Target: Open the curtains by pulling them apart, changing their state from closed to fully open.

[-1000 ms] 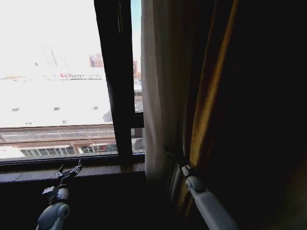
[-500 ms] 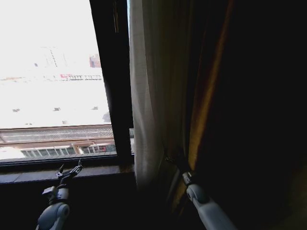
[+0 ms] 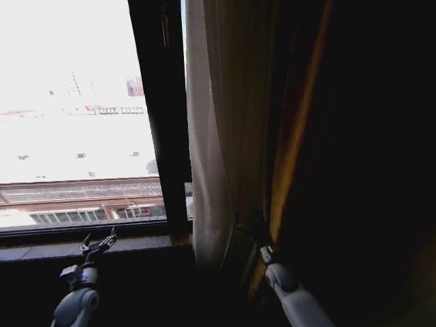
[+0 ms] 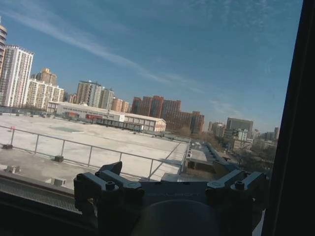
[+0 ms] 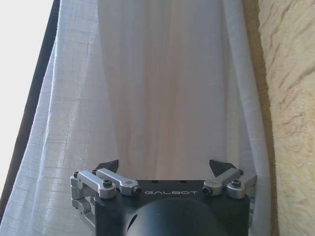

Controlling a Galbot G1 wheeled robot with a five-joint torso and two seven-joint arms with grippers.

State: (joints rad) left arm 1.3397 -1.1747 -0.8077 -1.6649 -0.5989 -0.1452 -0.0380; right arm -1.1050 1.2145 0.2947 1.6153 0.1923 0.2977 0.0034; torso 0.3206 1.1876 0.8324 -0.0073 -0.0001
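Two risks from here. My right gripper (image 5: 166, 169) is spread wide, pressed into the sheer curtains (image 5: 162, 83), gripping nothing, so the fabric could slide off and swing back over the window frame (image 3: 163, 116). The curtains are bunched right of that frame. My left gripper (image 3: 97, 243) idles open by the sill. My fingertips are buried in folds in the head view; contact unclear.
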